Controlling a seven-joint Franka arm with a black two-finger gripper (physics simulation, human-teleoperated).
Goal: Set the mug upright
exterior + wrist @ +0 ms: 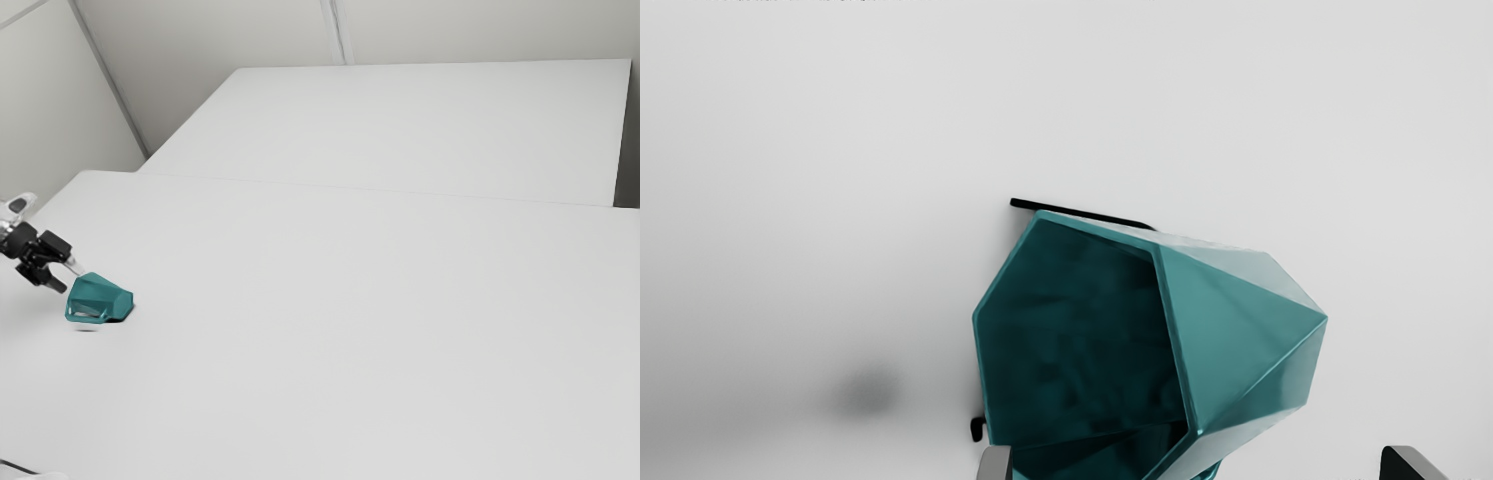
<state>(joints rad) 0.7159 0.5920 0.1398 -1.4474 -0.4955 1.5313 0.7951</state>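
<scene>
The mug (108, 292) lies on the table (350, 330), toward the exterior view's left — my gripper (70, 280) just beside it, at its mouth end.

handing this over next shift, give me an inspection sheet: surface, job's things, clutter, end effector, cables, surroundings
surface: white tabletop, plain
job's things: teal mug on its side, not upright; handle visible
clutter: nothing seen
end effector: the end effector is open at the mug, fingers apart
cables: thin dark strip at the exterior view's lower left edge, cannot tell whether a cable
surroundings: pale walls beyond
</scene>
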